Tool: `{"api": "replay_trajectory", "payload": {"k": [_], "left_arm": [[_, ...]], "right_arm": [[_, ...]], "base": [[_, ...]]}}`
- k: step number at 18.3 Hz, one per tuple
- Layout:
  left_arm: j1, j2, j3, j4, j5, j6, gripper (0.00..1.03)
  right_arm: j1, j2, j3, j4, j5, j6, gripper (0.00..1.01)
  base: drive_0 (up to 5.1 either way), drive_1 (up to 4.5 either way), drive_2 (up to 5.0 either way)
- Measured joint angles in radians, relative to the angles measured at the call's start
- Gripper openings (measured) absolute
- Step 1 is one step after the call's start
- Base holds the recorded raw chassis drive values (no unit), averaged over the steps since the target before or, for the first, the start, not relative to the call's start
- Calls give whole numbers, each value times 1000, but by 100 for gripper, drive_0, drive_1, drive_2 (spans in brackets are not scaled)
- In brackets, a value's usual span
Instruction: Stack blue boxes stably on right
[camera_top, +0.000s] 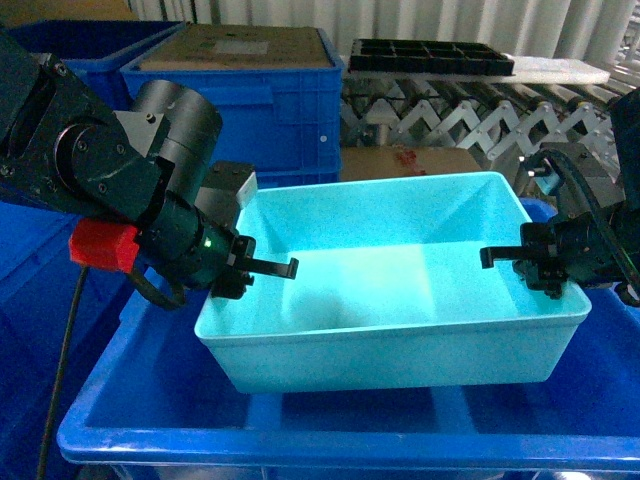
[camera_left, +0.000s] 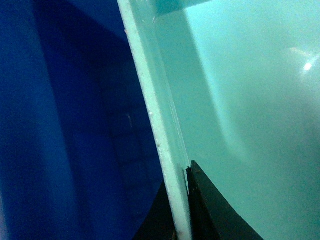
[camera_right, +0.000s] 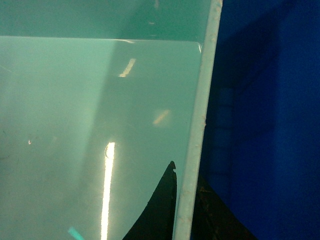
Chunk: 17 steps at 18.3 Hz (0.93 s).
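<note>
The turquoise tub (camera_top: 400, 290) sat mid-frame inside the bigger royal-blue tub (camera_top: 330, 430), nothing in it, tilted a bit. The left gripper (camera_top: 262, 268) was pinching its left rim, and the right gripper (camera_top: 510, 260) was pinching the right rim, one finger on each side of the wall. There was a gap of blue floor in front. Ribbed crates (camera_top: 250, 100) stood at upper right.

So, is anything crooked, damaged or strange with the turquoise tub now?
Yes: the turquoise tub is askew. It sits rotated inside the royal-blue tub, its right end nearer that tub's wall. The left gripper and right gripper each pinch an end wall. No crack or spill is visible.
</note>
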Motion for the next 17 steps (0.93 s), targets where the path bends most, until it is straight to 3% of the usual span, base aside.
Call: {"api": "replay_trajectory", "payload": {"k": [4, 6, 8, 10, 15, 16, 17], "left_arm": [[0, 0, 0, 0, 0, 0, 2], [0, 0, 0, 2, -8, 10, 5], [0, 0, 0, 2, -26, 71, 22], [5, 0, 0, 1, -27, 103, 43], [4, 0, 0, 1, -27, 114, 79], [4, 0, 0, 2, -24, 114, 92], [1, 0, 0, 1, -26, 116, 100]], "right_arm": [[0, 0, 0, 0, 0, 0, 7], [0, 0, 0, -3, -6, -18, 13], [0, 0, 8, 4, -17, -50, 30], [0, 0, 11, 3, -19, -62, 50], [1, 0, 11, 4, -19, -68, 89], [1, 0, 11, 4, -19, -68, 99], [1, 0, 12, 4, -19, -68, 98]], "base": [[0, 0, 0], [0, 0, 0], [0, 0, 0], [0, 0, 0], [0, 0, 0], [0, 0, 0], [0, 0, 0]]}}
